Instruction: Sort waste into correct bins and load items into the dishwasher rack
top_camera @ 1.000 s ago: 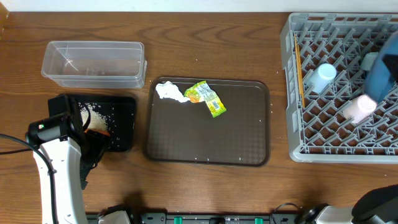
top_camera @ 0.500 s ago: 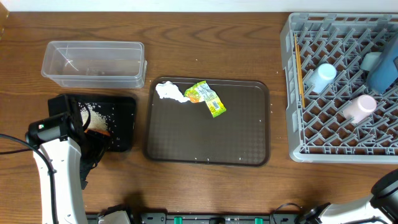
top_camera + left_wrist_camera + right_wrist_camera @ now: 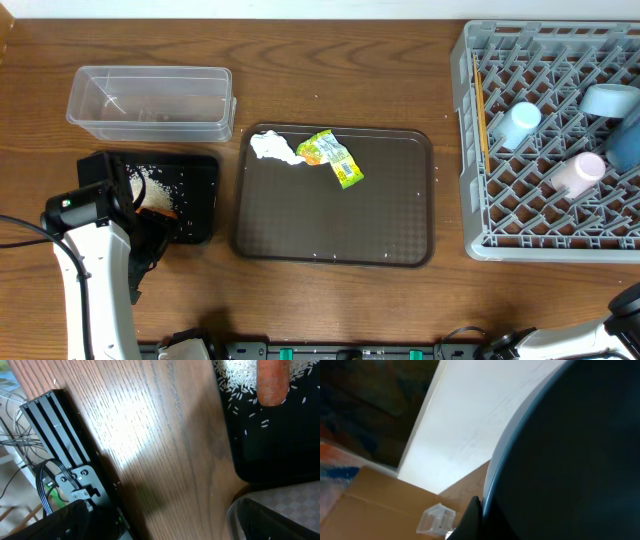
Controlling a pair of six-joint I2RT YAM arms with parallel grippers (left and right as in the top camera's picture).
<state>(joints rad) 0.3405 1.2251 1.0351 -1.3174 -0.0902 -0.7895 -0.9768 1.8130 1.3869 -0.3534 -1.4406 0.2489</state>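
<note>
Wooden tabletop [image 3: 340, 290], seen from above. Nearest, the left gripper [image 3: 150, 243] hangs beside the black tray [image 3: 200, 200], which holds rice [image 3: 150, 180] and a carrot [image 3: 160, 210]; its jaws are wide open. At the far-left corner of the brown serving tray [image 3: 340, 225] lie the tissue [image 3: 275, 149] and, just beside it, the wrapper [image 3: 333, 158]. Both are probably light and crushable, best pinched at a raised fold. Beyond, the clear tub [image 3: 150, 102] looks empty. The rack [image 3: 468, 180] carries a light-blue cup [image 3: 518, 125], pale-pink cup [image 3: 578, 173], bowl [image 3: 608, 100], chopsticks [image 3: 480, 100] and dark-blue plate [image 3: 630, 150]. The right gripper's jaws are shut.
</note>
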